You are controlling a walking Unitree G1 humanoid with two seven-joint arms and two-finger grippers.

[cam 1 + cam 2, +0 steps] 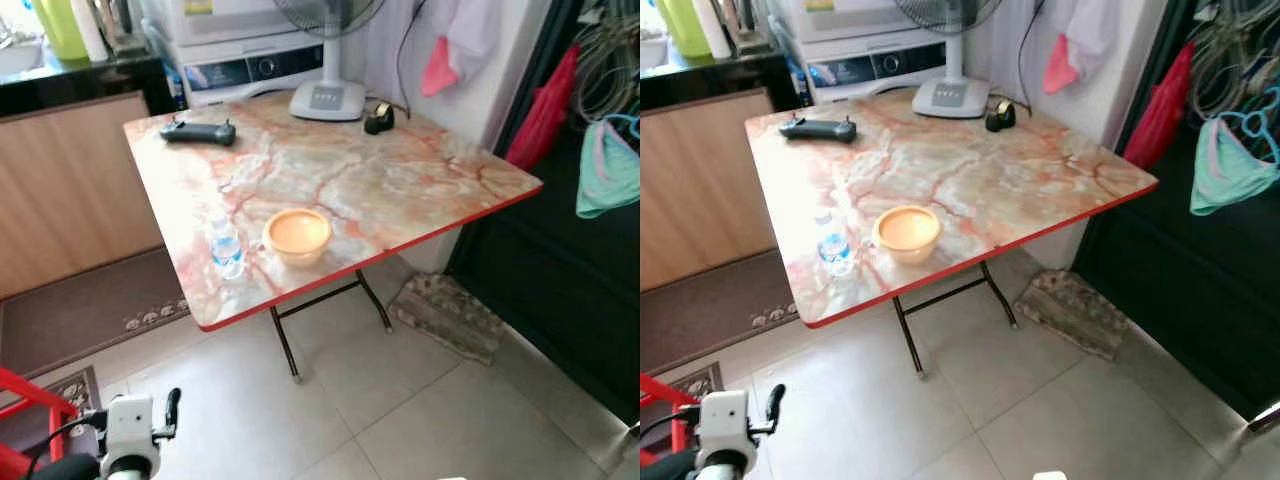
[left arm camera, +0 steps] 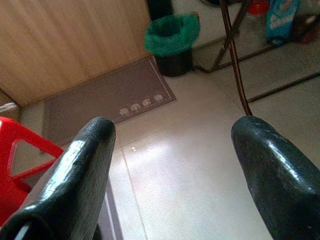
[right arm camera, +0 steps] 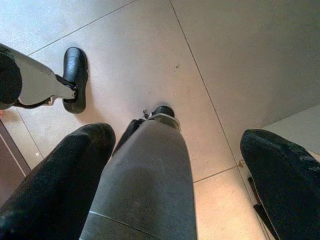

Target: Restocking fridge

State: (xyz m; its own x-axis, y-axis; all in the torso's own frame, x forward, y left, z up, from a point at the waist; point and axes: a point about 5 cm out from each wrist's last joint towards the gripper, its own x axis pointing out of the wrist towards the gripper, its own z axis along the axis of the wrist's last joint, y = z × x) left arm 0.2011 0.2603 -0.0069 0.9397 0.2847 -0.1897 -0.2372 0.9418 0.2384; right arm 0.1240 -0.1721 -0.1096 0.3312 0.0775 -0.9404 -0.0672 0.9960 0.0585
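Low beside me, my left hand (image 1: 172,408) hangs idle over the floor tiles, fingers (image 2: 75,170) spread and grasping nothing; my right hand (image 3: 175,165) likewise gapes empty. Well ahead of both, near the tabletop (image 1: 400,180) edge for easy reach, stand the water bottle (image 1: 226,243), contents unclear, and an apparently empty orange bowl (image 1: 297,234).

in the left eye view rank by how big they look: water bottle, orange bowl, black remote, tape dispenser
1. orange bowl and black remote: look about alike, remote sits farther back, so unsure
2. water bottle
3. tape dispenser, smallest, also farthest
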